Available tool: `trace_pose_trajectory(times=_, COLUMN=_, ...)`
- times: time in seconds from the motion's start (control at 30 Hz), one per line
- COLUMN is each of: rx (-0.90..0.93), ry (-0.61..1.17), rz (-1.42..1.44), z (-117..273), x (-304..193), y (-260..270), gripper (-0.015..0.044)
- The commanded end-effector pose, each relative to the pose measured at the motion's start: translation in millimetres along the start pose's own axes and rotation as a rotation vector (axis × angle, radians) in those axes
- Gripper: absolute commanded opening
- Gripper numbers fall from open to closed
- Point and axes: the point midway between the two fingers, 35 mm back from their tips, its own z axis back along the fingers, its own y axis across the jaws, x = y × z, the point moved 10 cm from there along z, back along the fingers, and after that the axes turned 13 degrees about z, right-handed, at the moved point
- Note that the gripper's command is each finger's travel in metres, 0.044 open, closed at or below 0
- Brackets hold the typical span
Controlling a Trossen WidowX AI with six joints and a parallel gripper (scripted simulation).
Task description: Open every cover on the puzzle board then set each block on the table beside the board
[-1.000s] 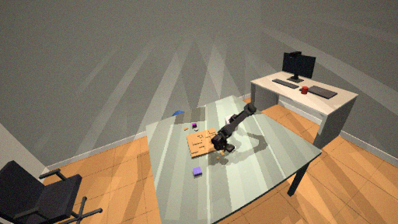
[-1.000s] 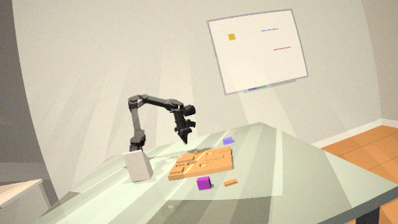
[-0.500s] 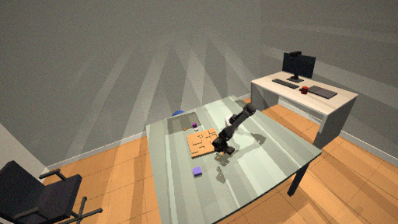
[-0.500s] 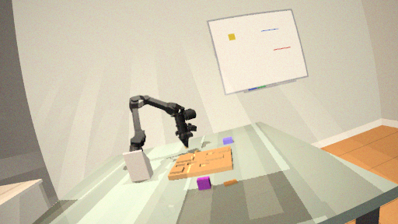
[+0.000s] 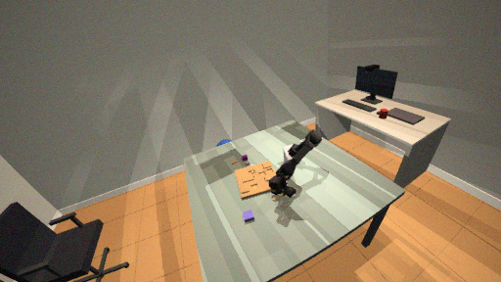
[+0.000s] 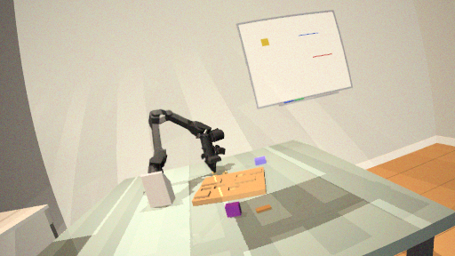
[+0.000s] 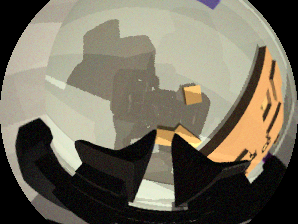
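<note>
The orange puzzle board [image 5: 246, 182] [image 6: 255, 183] [image 7: 256, 111] lies on the table; its covers are too small to judge. My gripper [image 7: 164, 134] [image 6: 214, 172] is shut on an orange block [image 7: 164, 137], low over the table beside the board. A second orange block [image 7: 186, 134] lies just beyond the fingertips, partly hidden by one finger. A small orange block [image 7: 192, 95] lies farther out. A violet block [image 5: 249, 215] [image 6: 260, 161] [image 7: 209, 3] lies clear of the board. A purple cube [image 5: 245, 158] [image 6: 233, 209] and a thin orange block [image 5: 234, 162] [image 6: 263, 208] lie beyond its opposite side.
A pale box [image 6: 157, 190] stands by the arm's base. The glass table's edge [image 5: 338, 237] lies beyond the arm. A separate desk [image 5: 426, 131] with a monitor, keyboard and red mug stands behind, and an office chair [image 5: 73, 245] stands at the left.
</note>
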Motion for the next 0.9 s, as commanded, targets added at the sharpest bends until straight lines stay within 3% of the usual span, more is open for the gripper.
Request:
trace_pose_trajectory(times=0.0, rx=-0.001, ry=0.006, rz=-0.01, z=-7.7, x=-3.0, y=-0.5, gripper=0.008)
trace_pose_trajectory(times=0.4, rx=0.001, ry=0.004, rz=-0.011, z=-16.2, x=-4.6, y=0.7, gripper=0.008)
trace_pose_trajectory(times=0.87, rx=0.004, ry=-0.002, rz=-0.002, z=-12.1, x=-2.2, y=1.4, gripper=0.044)
